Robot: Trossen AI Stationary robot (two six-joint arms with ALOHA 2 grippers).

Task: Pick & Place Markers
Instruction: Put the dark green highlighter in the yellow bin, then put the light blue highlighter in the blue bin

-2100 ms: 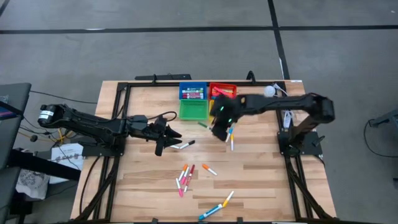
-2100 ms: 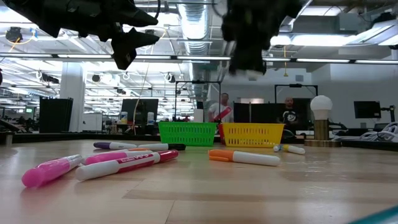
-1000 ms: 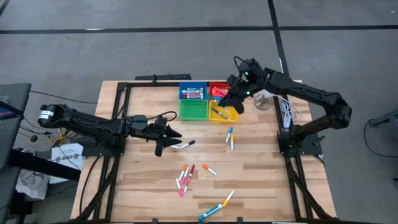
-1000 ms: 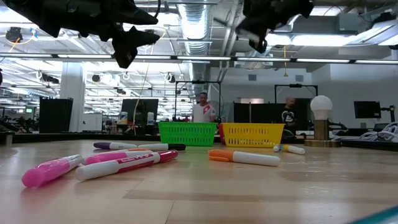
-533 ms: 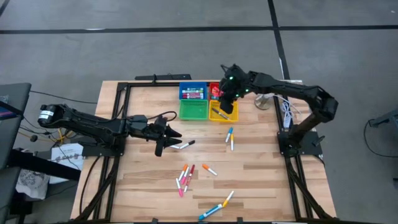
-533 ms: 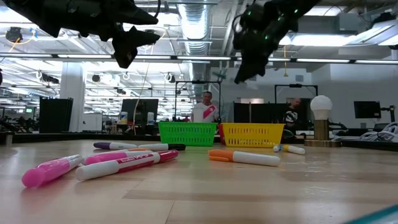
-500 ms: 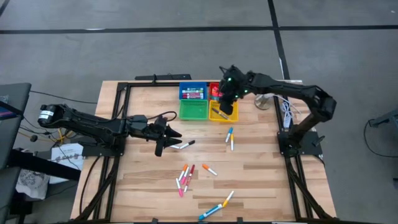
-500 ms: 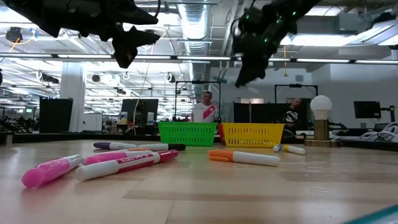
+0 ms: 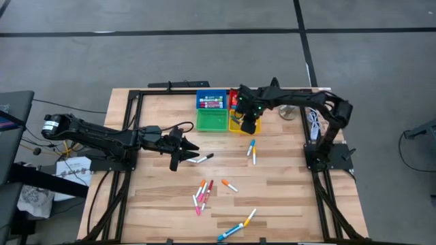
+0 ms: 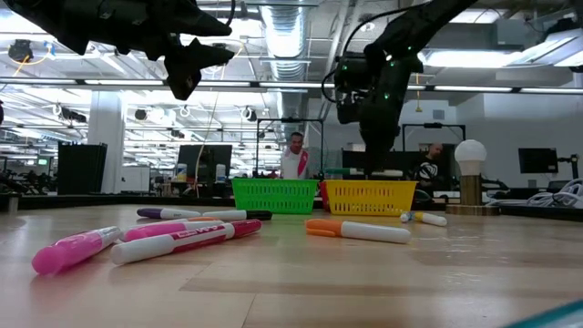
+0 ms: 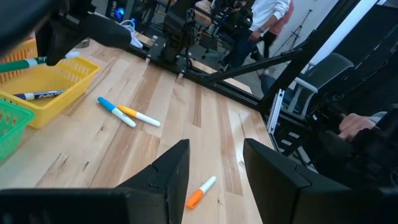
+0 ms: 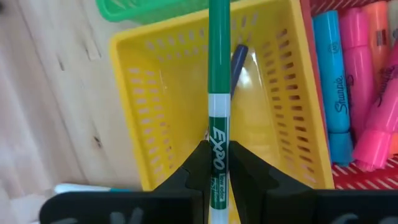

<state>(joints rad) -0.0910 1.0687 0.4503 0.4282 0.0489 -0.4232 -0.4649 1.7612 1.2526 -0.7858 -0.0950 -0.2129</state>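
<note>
Bare wood beside right pincer clenched on green marker above yellow tray's rim

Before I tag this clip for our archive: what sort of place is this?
Probably a robotics lab in an open industrial hall. A wooden table carries two robot arms in a metal frame, bare ducts and strip lights run overhead, and a person stands among monitors behind the table.
</note>
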